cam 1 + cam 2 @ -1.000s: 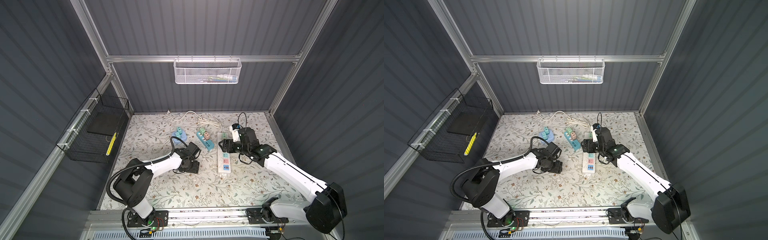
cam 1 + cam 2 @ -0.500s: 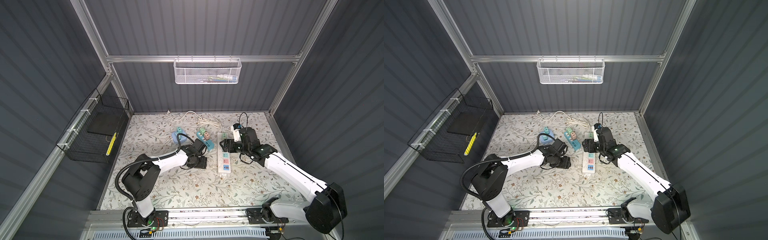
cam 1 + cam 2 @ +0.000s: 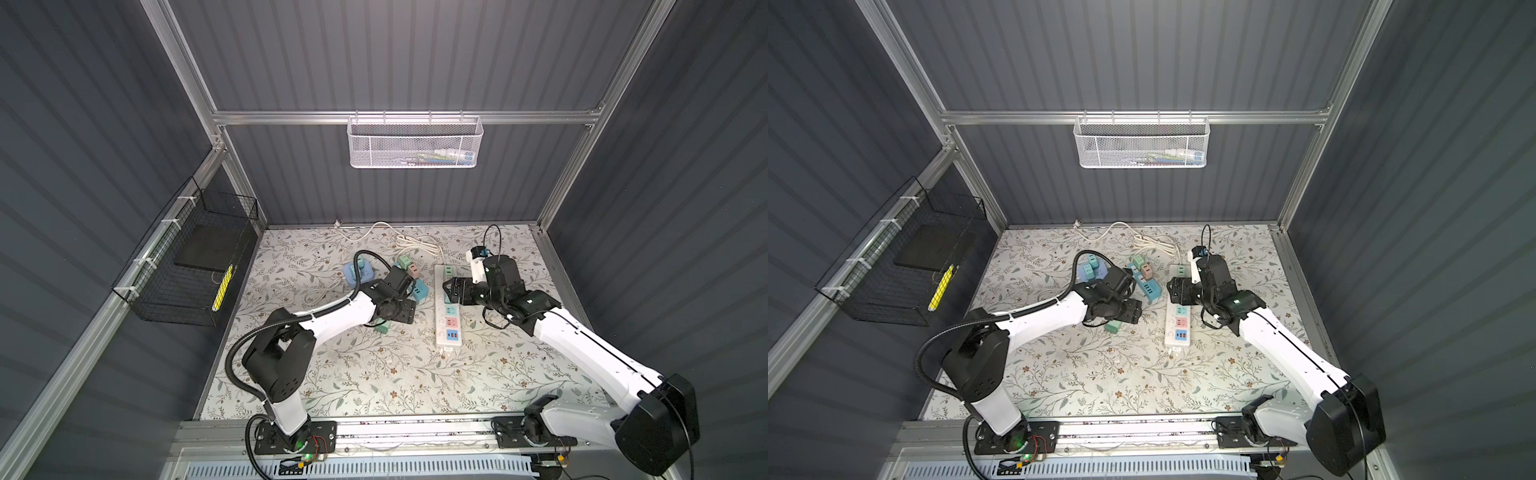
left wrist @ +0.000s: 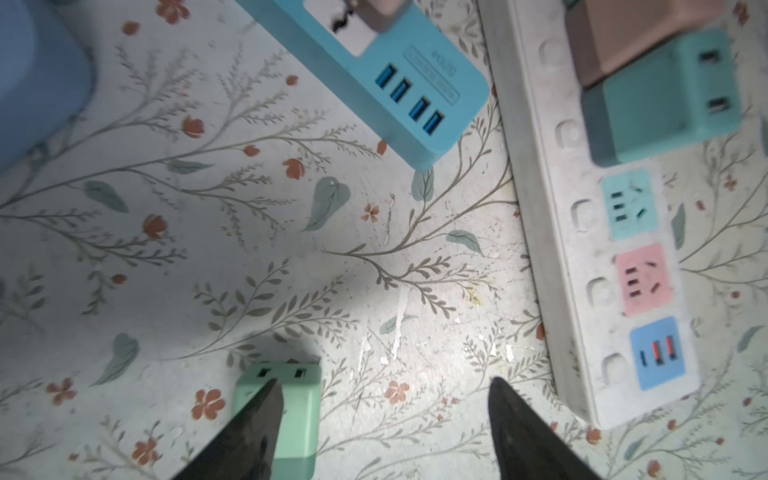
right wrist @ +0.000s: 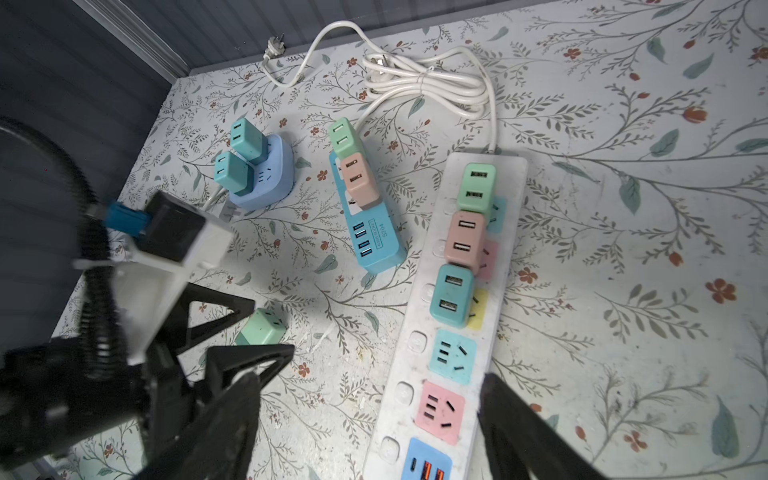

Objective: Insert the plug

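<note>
Tabletop with floral cover, dark ribbed walls around, in both top views; white mesh basket on back wall, black wire basket on side wall.
Left wrist view: left gripper wide open, empty; green plug lying on tabletop, partly behind one finger.
Right wrist view: right gripper open wide above white power strip, gripping nothing; strip's near end cut off.

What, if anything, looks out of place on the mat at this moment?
One mint-green plug lies loose on the floral mat, tipped over at one fingertip of the open left claw, which is not gripping it. Every other coloured plug sits upright in a socket, and the white power strip has free sockets.
</note>
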Controlling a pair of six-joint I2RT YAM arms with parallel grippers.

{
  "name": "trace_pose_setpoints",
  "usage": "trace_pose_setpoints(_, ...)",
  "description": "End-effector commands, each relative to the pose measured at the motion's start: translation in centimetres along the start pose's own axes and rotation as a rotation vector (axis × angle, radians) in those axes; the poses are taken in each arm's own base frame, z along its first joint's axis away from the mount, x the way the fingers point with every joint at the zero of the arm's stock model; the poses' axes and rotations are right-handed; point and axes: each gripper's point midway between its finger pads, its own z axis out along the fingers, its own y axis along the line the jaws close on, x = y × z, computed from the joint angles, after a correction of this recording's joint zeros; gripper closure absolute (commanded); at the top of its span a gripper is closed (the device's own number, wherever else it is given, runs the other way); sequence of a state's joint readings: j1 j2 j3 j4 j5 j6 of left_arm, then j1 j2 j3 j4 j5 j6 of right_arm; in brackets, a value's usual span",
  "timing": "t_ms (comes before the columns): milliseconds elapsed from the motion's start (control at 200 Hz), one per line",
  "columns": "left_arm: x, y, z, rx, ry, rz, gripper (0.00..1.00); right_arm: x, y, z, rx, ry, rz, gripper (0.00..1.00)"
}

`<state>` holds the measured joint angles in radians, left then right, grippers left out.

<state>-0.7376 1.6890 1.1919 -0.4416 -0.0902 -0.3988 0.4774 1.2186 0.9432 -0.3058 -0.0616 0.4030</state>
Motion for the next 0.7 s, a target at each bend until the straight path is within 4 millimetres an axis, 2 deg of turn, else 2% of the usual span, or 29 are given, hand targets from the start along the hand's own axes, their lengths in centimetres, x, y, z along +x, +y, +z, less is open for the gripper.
trace_pose_setpoints(0,1.3,4.4,-1.0,-0.088,0.045,-0.007,0.15,0.0,-1.6,0.5,0.078,-0.019,0.017,0.14)
trace_pose_setpoints(60,2.2,5.4,-1.3,-0.094,0.079,-0.009,0.14,-0.3,-2.4,0.5,0.119,-0.045,0.023,0.11)
trace_pose_setpoints(150,3.7,5.5,-1.3,-0.081,0.152,0.051,0.15,-0.9,-3.4,0.4,0.171,-0.075,0.051,0.01)
trace_pose_setpoints(355,6.8,5.3,-0.1,-0.050,0.343,0.157,0.23,-0.8,-3.1,0.9,0.099,-0.030,0.115,0.01)
trace_pose_setpoints(560,6.9,3.8,0.5,0.031,0.364,0.161,0.27,-0.6,-2.7,0.9,0.069,-0.016,0.107,0.04)
trace_pose_setpoints(695,7.0,3.9,1.5,0.023,0.383,0.161,0.28,-0.5,-2.8,0.9,0.077,-0.013,0.100,0.05)
